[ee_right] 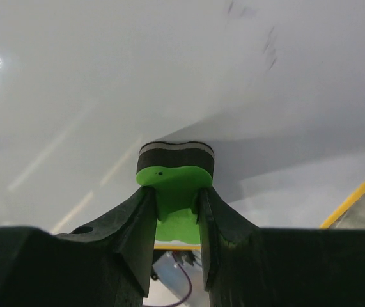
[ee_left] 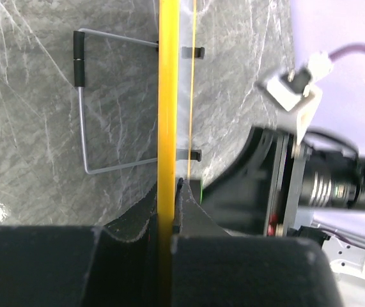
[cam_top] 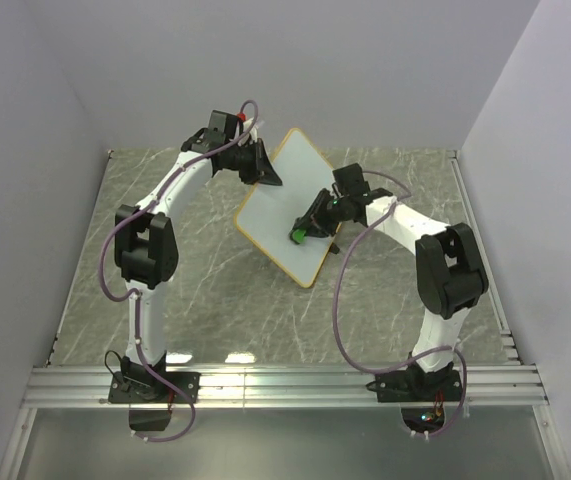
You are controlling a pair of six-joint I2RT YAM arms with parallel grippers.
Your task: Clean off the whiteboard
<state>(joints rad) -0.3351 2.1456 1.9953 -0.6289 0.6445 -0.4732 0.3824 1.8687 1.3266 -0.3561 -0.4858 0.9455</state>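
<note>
Green eraser (ee_right: 174, 173) against the whiteboard (cam_top: 283, 205): I'm in the wiping step. My right tool (ee_right: 177, 199) is clamped tight on the eraser's green handle, with its dark felt pressed flat to the white face. My left tool (ee_left: 169, 203) is pinched shut on the board's yellow rim, holding it tilted over the counter (cam_top: 165, 290); I can't tell whether the low corner rests there. Most of the face looks clean, but faint grey marks (ee_right: 268, 46) show beyond the eraser. Next, I judge, I must slide the pad across to them with even pressure, so the board doesn't twist in the left grip.
</note>
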